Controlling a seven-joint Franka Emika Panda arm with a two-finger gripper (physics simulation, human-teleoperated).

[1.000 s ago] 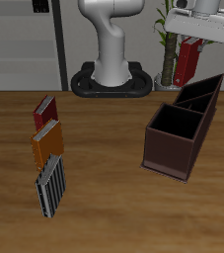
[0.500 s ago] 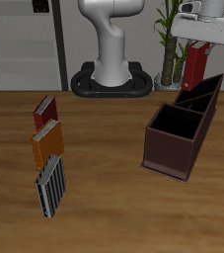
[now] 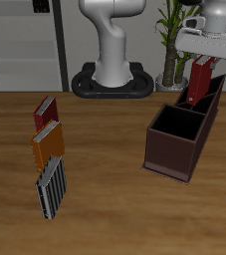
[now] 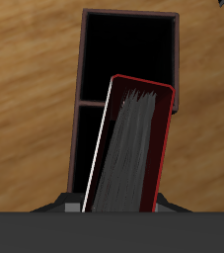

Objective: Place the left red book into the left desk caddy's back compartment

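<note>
The left desk caddy (image 3: 185,133) sits below the jaws, its long axis running from the table's front toward the back, so its cells lie one behind another. In the wrist view the caddy (image 4: 81,79) shows as a black-lined box crossed by a divider, with the held book covering much of the nearer cell.

The back compartment (image 3: 204,98) is the farthest cell, the one with the slanted wall edge. It lies almost straight beneath the jaws, and the book's lower end appears to reach its rim or just inside it; I cannot tell how deep it goes.

The left red book (image 3: 198,82) hangs upright from the gripper (image 3: 201,58), long axis vertical, tilted a little. The wrist view shows its grey page edges (image 4: 128,153) between crimson covers.

The jaws are clamped on the book's upper end. The coming move probably calls for a straight descent, keeping the book's thin side parallel to the compartment's walls.
</note>
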